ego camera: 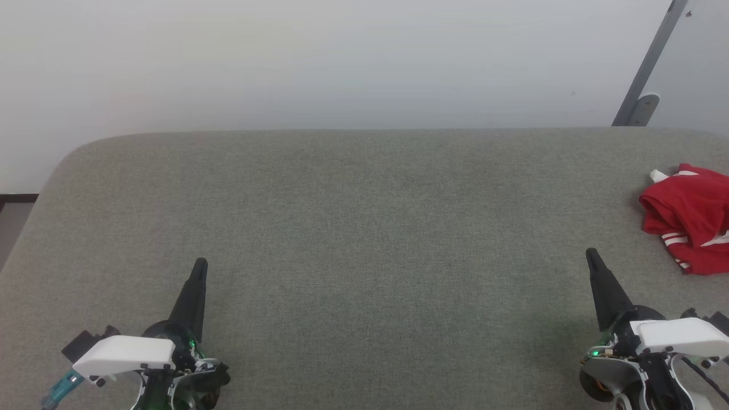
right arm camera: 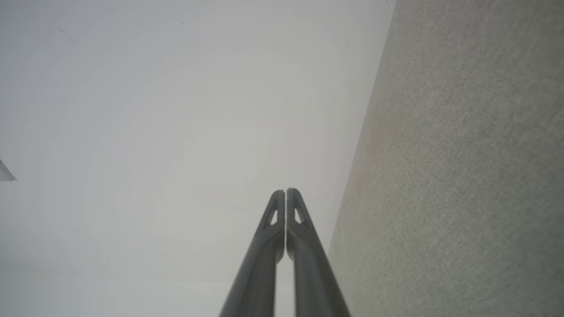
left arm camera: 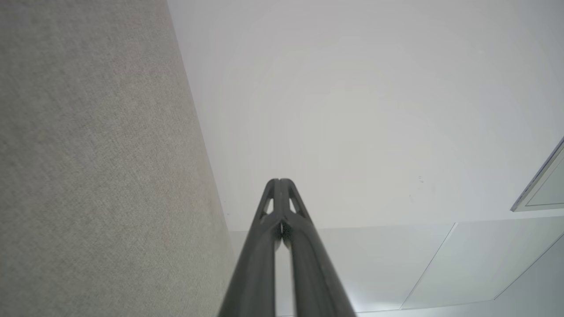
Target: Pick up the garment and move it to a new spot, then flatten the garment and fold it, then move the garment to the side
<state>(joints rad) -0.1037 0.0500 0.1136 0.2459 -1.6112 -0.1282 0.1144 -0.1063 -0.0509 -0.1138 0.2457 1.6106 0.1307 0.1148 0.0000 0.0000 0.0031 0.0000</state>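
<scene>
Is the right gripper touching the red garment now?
Apart. The head view shows bare grey surface between the right gripper and the garment, which lies crumpled farther right.

A broad fabric-covered surface (ego camera: 364, 228) spans the head view, grey-green and finely woven, smooth and flat from the near edge to its straight far edge. Its far left corner is rounded. The garment (ego camera: 692, 219) lies directly on it at the far right, cut off by the picture's edge. It is a crumpled bright-red heap, with thin red-and-white stripes showing along its near folds and a small white part sticking out at its far left.
</scene>
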